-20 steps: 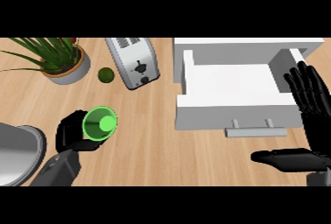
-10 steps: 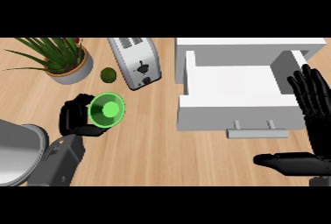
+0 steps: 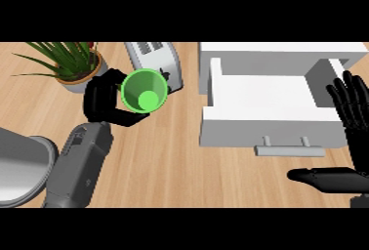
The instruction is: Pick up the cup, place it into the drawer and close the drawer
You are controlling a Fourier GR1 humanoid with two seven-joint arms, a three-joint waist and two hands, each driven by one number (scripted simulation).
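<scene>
Green cup (image 3: 145, 91): at ten o'clock of the view, tipped so its mouth faces the camera, above the wooden worktop (image 3: 180, 171). Clasped by left hand (image 3: 104, 100), fingers (image 3: 124, 118) curled round its wall. Toaster (image 3: 155, 62) just behind, at twelve o'clock of the cup; potted plant (image 3: 69, 63) at nine o'clock. White drawer (image 3: 263, 95) open at three o'clock, handle (image 3: 290, 151) toward the viewer. Right hand (image 3: 355, 105) at far right edge, fingers straight and apart, resting.
</scene>
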